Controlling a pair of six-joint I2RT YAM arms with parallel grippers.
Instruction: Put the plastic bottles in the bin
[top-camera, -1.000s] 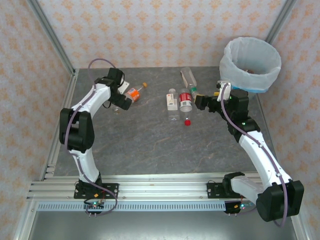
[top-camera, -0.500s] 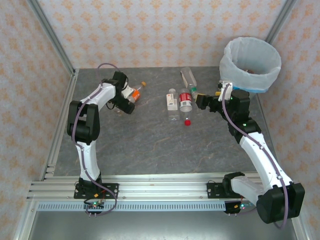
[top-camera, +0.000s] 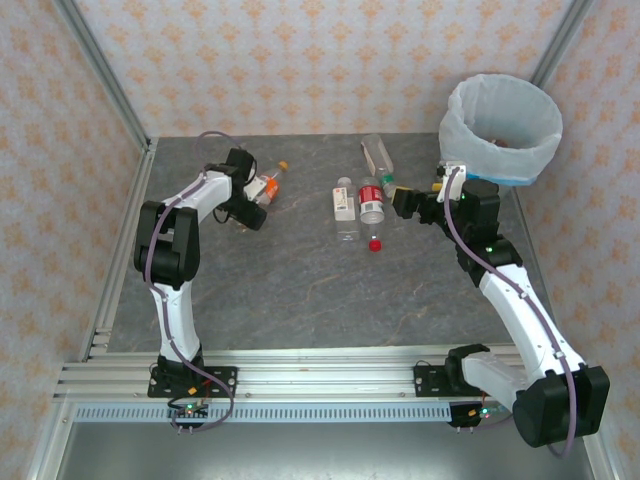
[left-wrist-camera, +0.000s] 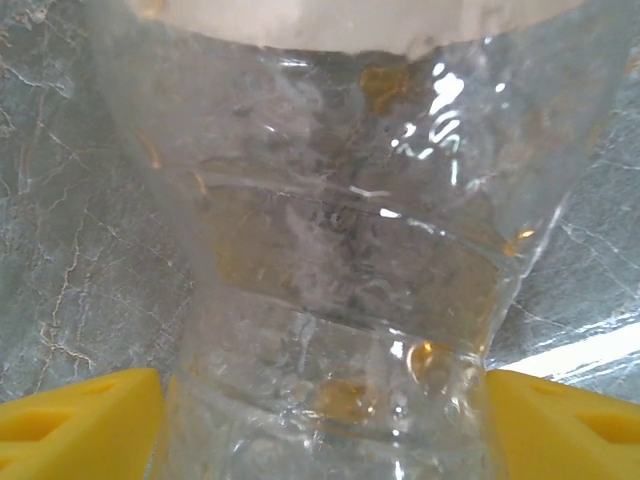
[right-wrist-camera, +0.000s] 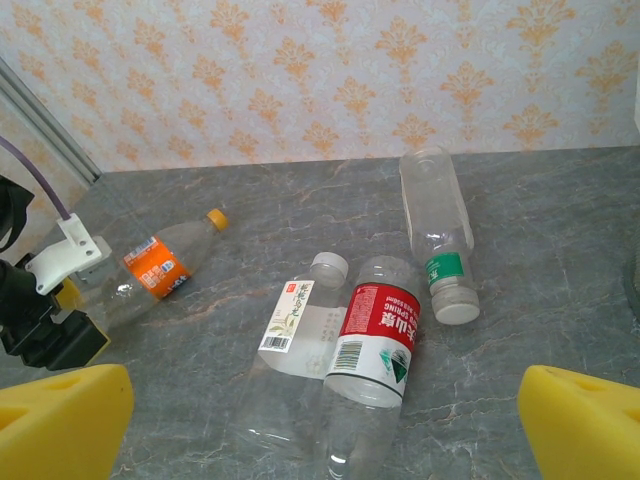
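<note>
Compared with a second ago, the left arm is lower, and its left gripper (left-wrist-camera: 322, 425) sits close over the base end of the orange-label bottle (top-camera: 266, 185) instead of higher above it. The jaws are narrower too: in the left wrist view the yellow pads (left-wrist-camera: 80, 420) sit at the bottom corners, each touching a side of the clear body, which looks pinched into a waist between them. They are clamped on the bottle, though I cannot tell how firm the hold is. My reading is that the grasp on this bottle is being made, with lift and carry not yet begun.

The bottle lies flat on the desk (top-camera: 300, 290). Its long axis runs on a diagonal in the top view, orange cap towards the upper right and base towards the lower left, into the gripper.

The right gripper (top-camera: 403, 205) is unchanged, hovering with jaws wide apart and holding nothing, just right of the middle cluster. There a white-label bottle (right-wrist-camera: 290, 320) and a red-label bottle (right-wrist-camera: 372, 345) lie side by side and touching, and a green-label bottle (right-wrist-camera: 440, 240) lies beyond, near the back wall.

The bin (top-camera: 478, 150) stands at the upper right corner, well apart from the held bottle, so the carry will have to cross the whole desk
</note>
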